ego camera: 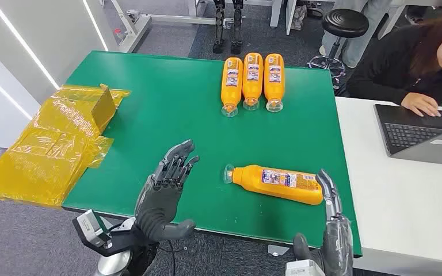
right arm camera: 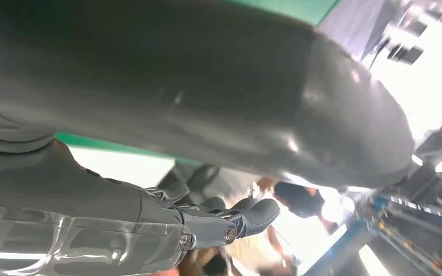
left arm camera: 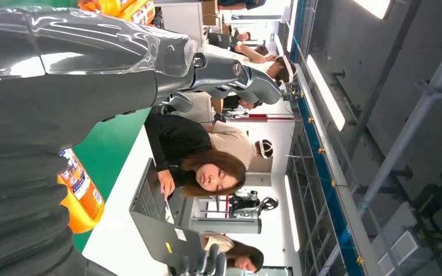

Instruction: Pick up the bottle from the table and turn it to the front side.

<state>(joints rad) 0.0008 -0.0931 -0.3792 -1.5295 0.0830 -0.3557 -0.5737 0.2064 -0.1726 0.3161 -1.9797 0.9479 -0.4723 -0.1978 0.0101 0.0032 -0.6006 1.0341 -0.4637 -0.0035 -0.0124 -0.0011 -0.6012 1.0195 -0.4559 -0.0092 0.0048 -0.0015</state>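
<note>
Grey and dark-fingered, the right hand (ego camera: 332,215) stands edge-on above the near edge of the tabletop (ego camera: 167,103), toward its right corner, fingers spread and holding nothing, their tips well above the base end of the bottle (ego camera: 279,183). The left hand (ego camera: 167,192) hovers over the near edge, likewise spread and empty, well away from the bottle's clear cap.

That orange bottle lies on its side along the near edge, label up, cap pointing left. It looks full, so probably fairly heavy; smooth plastic will be slippery and prone to roll. The labelled middle seems the best place to grip, away from the tapering neck.

Three more bottles (ego camera: 252,80) lie side by side near the far edge.
</note>
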